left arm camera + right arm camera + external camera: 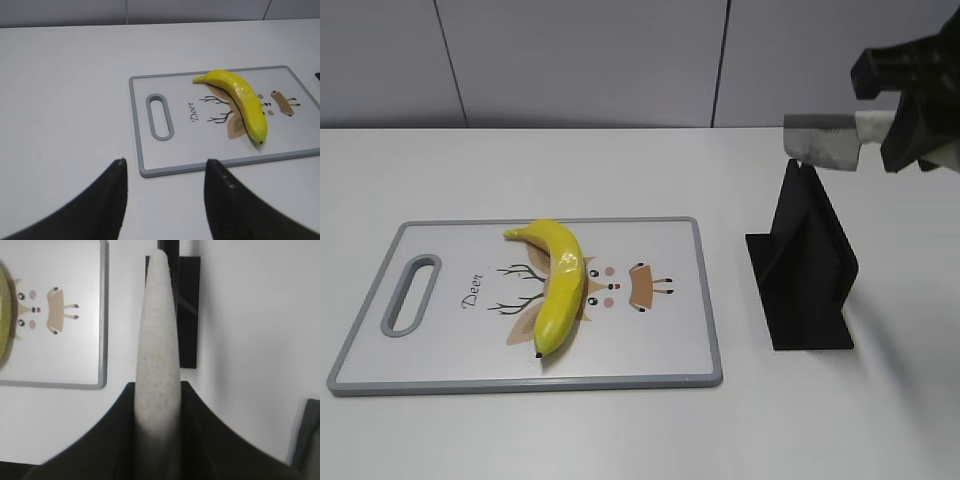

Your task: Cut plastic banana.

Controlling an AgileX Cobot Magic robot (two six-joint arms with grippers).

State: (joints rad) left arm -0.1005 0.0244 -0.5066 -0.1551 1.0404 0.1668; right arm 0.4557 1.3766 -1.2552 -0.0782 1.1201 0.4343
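The yellow plastic banana (560,283) lies on the white cutting board (660,345), near its middle; it also shows in the left wrist view (242,104) and at the left edge of the right wrist view (4,315). My right gripper (159,387) is shut on a grey speckled toy knife (158,335). In the exterior view the knife (830,140) is held in the air above the black knife stand (805,265), right of the board. My left gripper (165,170) is open and empty, above the table near the board's handle end.
The cutting board has a grey rim, a handle slot (412,293) at its left end and a deer drawing. The black stand (187,310) sits on the white table right of the board. A grey wall runs behind the table.
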